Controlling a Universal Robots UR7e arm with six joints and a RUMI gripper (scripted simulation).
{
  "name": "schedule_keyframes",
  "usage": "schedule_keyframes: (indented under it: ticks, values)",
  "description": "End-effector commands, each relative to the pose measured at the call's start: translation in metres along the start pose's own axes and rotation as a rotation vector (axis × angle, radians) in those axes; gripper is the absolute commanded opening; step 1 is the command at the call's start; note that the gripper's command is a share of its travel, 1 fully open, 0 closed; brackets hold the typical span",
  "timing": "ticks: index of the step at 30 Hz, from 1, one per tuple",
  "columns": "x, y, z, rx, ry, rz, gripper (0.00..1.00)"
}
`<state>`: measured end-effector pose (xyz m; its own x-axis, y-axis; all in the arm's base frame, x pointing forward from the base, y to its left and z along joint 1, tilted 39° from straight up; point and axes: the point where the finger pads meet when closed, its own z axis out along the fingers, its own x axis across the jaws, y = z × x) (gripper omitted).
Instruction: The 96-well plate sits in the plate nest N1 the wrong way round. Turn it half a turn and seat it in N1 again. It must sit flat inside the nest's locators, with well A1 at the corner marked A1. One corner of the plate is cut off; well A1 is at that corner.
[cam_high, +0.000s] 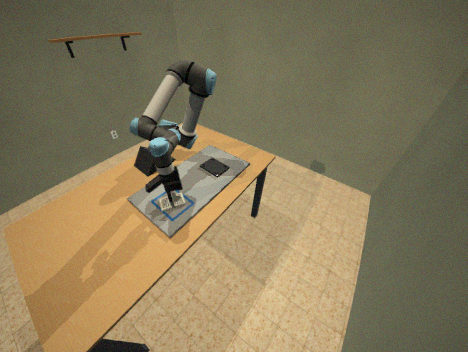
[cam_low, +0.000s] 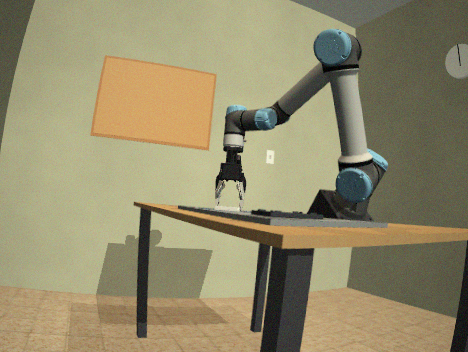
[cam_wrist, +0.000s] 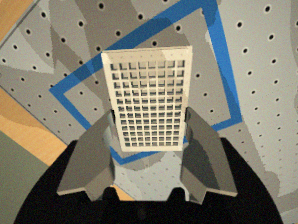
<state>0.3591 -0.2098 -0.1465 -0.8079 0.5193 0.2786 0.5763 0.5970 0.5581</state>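
The cream 96-well plate lies within the blue outline of nest N1 on the grey perforated deck. In the wrist view my gripper has its two grey fingers pressed on the plate's long sides near its near end, so it is shut on the plate. In the top view the plate sits under the gripper inside the blue nest frame. In the exterior view the gripper reaches down to the deck. I cannot make out the cut corner or an A1 mark.
A black square pad lies on the far end of the grey deck. The arm's base stands at the deck's back edge. The wooden table's edge is close to the deck.
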Motion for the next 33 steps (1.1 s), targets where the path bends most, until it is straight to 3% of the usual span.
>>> schedule_keyframes:
  ticks: [1, 22, 33]
  values:
    - [0.000, 0.000, 0.000, 0.000, -0.001, 0.000, 0.00]
    - [0.000, 0.000, 0.000, 0.000, -0.001, 0.000, 0.00]
    - [0.000, 0.000, -0.015, 0.000, -0.001, 0.000, 0.00]
